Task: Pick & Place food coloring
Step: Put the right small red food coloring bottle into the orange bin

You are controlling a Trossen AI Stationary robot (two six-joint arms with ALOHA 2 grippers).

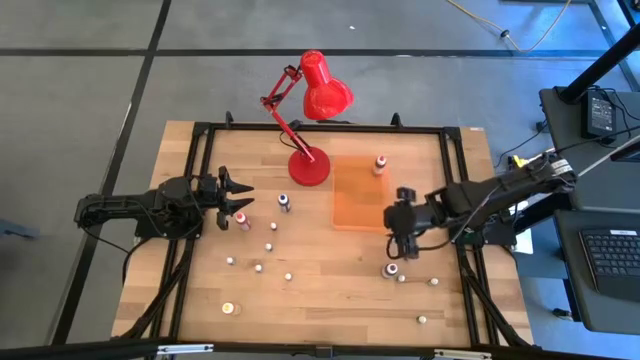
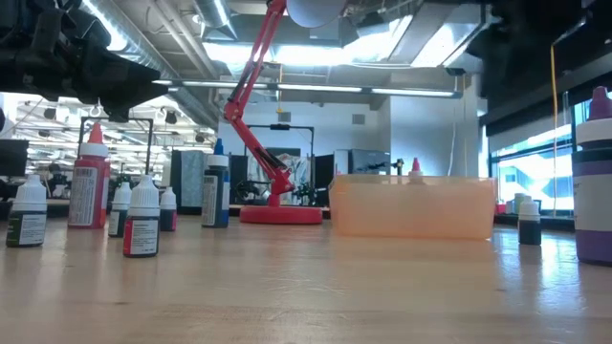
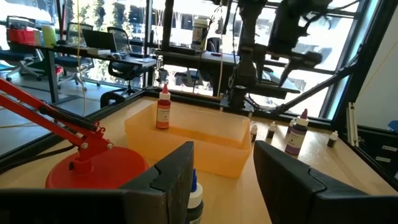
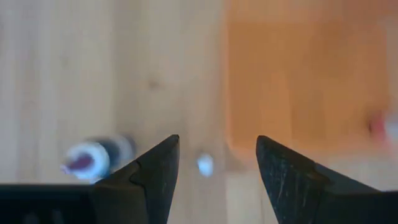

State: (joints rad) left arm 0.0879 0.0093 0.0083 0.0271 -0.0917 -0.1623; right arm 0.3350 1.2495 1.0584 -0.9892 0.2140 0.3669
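The food coloring bottles stand upright, scattered over the wooden table. A red one (image 1: 242,219) and a blue one (image 1: 284,203) stand just right of my left gripper (image 1: 238,192), which is open, level, and pointing toward the table's right. The blue bottle (image 3: 194,193) shows beside one finger in the left wrist view. An orange-red bottle (image 1: 380,163) stands in the orange tray (image 1: 360,205). My right gripper (image 1: 398,240) is open and points down above the table by the tray's near right corner. A purple bottle (image 1: 391,269) stands just nearer than it and also shows in the right wrist view (image 4: 87,158).
A red desk lamp stands on its round base (image 1: 309,167) left of the tray, with its head (image 1: 325,90) beyond the table's far edge. Several small white-capped bottles (image 1: 270,246) stand across the table's near half. A black frame (image 1: 320,128) runs around the table.
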